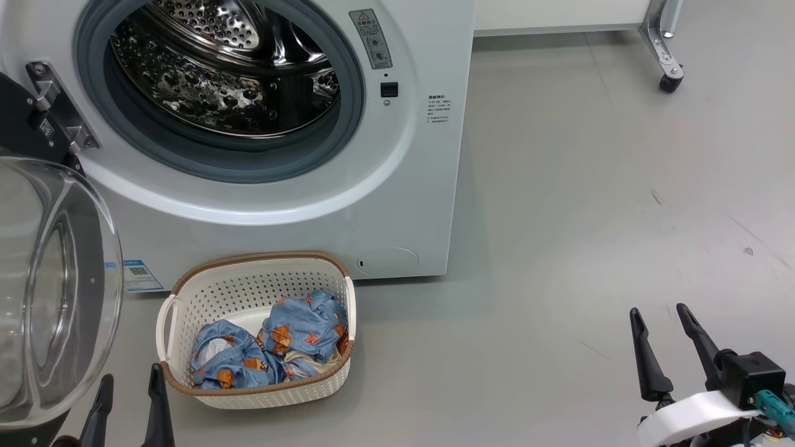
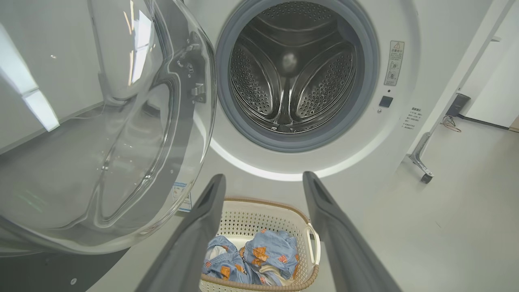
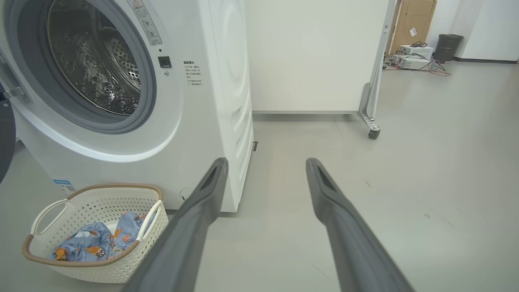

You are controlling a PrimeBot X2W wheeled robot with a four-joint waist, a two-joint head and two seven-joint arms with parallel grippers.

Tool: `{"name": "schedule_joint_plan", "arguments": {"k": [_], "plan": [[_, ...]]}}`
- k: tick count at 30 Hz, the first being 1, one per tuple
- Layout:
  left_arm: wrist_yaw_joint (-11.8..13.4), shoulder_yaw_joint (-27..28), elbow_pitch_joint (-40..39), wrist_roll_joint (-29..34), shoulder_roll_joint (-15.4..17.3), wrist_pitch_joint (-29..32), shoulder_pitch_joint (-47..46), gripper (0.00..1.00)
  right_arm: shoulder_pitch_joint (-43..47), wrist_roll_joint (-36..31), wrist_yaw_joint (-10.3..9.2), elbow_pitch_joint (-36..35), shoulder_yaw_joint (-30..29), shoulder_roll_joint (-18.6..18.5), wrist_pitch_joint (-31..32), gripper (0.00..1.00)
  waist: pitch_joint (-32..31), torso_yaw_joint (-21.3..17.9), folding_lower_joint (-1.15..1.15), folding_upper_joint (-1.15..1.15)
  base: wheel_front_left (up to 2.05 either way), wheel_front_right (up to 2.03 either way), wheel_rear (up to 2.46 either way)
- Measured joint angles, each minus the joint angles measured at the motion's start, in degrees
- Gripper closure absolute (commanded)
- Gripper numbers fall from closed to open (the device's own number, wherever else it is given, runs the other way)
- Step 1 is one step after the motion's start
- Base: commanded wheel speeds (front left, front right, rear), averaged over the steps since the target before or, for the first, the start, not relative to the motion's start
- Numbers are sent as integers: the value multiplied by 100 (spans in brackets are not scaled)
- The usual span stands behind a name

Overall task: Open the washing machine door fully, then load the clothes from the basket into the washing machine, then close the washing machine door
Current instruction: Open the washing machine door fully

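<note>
Door [image 1: 62, 279] swung wide open, hanging off the hinge on the washer's [image 1: 397, 205] left; clear glass bowl bulging out, black ring just visible behind it. Drum [image 1: 230, 68] exposed: perforated steel, no laundry visible in it, grey seal [image 1: 261, 164] round the mouth.

Basket [image 1: 261, 254] on the floor, directly in front of the washer, below the drum opening. Cream perforated plastic, brown rim, side handles. Clothes [image 1: 298, 329] bunched in its bottom: light blue fabric, orange/brown patches, some white lining showing.

Left claw [image 1: 131, 372]: fingers apart, holding nothing, just left of the basket, under the door glass. Right claw [image 1: 657, 308]: fingers apart, also holding nothing, well to the right of the washer over bare floor.

Blue label [image 1: 140, 273] low on the washer front, left of the basket. Warning sticker [image 1: 371, 37] right of the drum mouth.

Floor [image 1: 590, 186] smooth grey, a few scuffs. White panel on a castered metal leg [image 1: 667, 62] right of the washer. Further right: cardboard box [image 3: 417, 20], dark bin [image 3: 448, 44], some cabled gear.
</note>
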Motion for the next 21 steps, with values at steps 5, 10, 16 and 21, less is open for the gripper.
{"name": "schedule_joint_plan", "arguments": {"k": [5,10,16,21], "plan": [[0,30,275,89,-4,-54,13,0,1,-30,1,-33,-24,-64,0,0,-10,106,0,0,0,0,0],[1,23,458,115,-27,-103,32,0,22,-296,1,-302,88,201,0,0,-85,261,0,0,0,0,0],[2,93,626,199,-46,-122,151,0,176,-390,1,-371,196,249,0,0,-219,445,0,0,0,0,0],[9,241,700,203,-59,-153,279,0,254,-486,1,-448,309,277,0,0,-317,540,0,0,0,0,0]]}}
